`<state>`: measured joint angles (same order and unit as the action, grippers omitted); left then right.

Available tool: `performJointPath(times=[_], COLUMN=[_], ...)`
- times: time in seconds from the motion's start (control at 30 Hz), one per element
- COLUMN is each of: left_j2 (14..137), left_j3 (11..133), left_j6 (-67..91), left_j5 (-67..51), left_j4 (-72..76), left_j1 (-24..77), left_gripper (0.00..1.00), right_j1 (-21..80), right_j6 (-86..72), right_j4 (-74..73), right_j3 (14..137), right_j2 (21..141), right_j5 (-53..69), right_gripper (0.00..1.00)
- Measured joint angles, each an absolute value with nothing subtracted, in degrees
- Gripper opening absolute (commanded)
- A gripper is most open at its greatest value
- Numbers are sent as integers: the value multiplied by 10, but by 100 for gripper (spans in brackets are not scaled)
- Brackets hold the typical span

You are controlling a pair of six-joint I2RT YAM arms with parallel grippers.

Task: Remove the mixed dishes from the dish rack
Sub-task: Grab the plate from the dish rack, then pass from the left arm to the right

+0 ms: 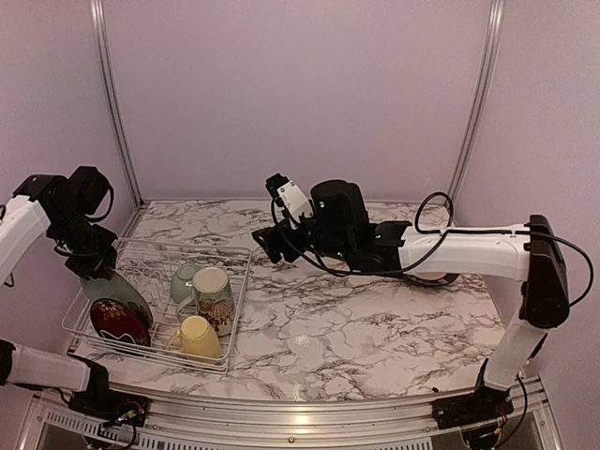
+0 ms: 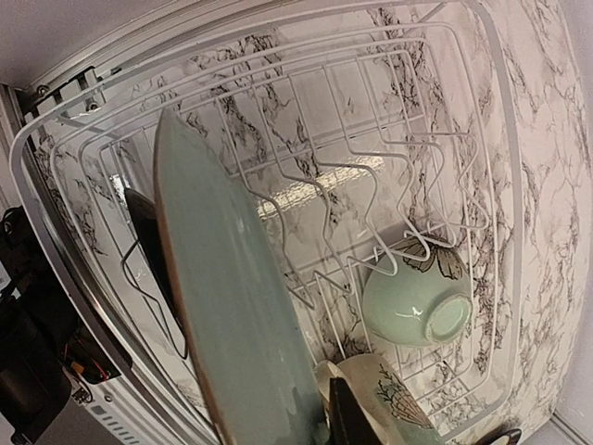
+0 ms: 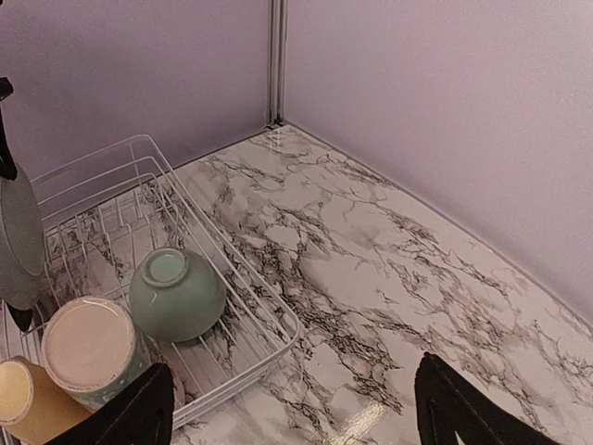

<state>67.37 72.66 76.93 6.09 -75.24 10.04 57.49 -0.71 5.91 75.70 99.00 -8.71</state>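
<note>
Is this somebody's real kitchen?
Probably not: it looks like a robot test booth dressed as a kitchen counter. Plain lilac walls meet metal posts, a robot arm reaches over the marble-look table, and a white wire dish rack sits on it.

The overhead view sees the dish rack (image 1: 187,244) from afar; the left wrist looks closely into it; the right wrist views it from its right.
</note>
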Motion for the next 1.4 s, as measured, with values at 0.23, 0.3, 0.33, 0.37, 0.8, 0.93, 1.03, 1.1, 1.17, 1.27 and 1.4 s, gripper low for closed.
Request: performJointPath(times=[0.23, 0.3, 0.33, 0.37, 0.8, 0.93, 1.03, 1.1, 1.17, 1.27, 1.4], left_j2=[661, 657, 655, 652, 624, 623, 620, 620, 620, 619, 619], left_j3=[750, 765, 772, 781, 810, 817, 825, 832, 838, 844, 846], left_j6=[768, 767, 767, 766, 761, 769, 776, 783, 787, 795, 806], left_j5=[58, 58, 58, 58, 44, 32, 26, 24, 21, 14, -4], left_j4=[-764, -770, -773, -776, -758, -739, -723, -714, -706, -691, -671], left_j1=[101, 101, 100, 100, 100, 101, 101, 101, 101, 101, 101], left_gripper=[0, 0, 0, 0, 0, 0, 0, 0, 0, 0, 0], right_j1=[595, 602, 605, 609, 651, 677, 698, 713, 723, 735, 743], right_j6=[-3, 2, 4, 6, 34, 58, 76, 90, 100, 116, 140], right_j4=[57, 58, 58, 58, 71, 79, 89, 97, 100, 105, 111], right_j3=[790, 801, 804, 809, 872, 891, 900, 904, 914, 941, 962], right_j2=[1004, 1012, 1014, 1018, 1059, 1072, 1078, 1083, 1091, 1116, 1144], right_j5=[-89, -91, -91, -92, -76, -72, -71, -70, -70, -73, -92], right_gripper=[86, 86, 86, 86, 88, 90, 91, 91, 91, 90, 88])
